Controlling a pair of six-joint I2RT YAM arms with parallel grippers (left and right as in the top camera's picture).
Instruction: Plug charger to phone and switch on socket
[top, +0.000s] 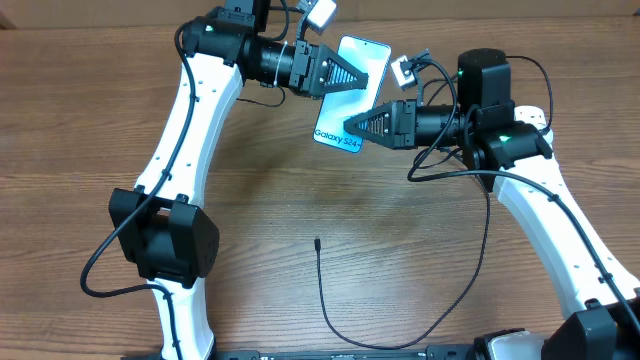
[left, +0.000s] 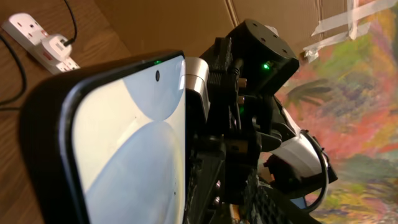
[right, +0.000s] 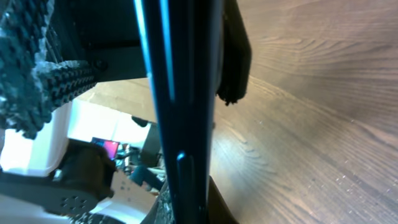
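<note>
The phone (top: 349, 106), with a light teal screen and "Galaxy" text at its near end, is held tilted above the table between both grippers. My right gripper (top: 350, 127) is shut on its lower end. In the right wrist view the phone (right: 180, 93) runs edge-on between the jaws. My left gripper (top: 362, 80) reaches over the phone's upper end; its wrist view is partly filled by the screen (left: 137, 155), and how far its jaws have closed does not show. The charger (top: 322, 290) lies loose on the table, its small tip (top: 317, 241) free. The socket (left: 34, 34) lies far back.
A white plug (left: 56, 45) sits in the power strip, with a thin black lead (left: 71, 18) running off it. The charger cable loops along the table's front edge (top: 400, 346) and up towards the right arm (top: 560, 220). The left arm's elbow (top: 165, 235) hangs low at left.
</note>
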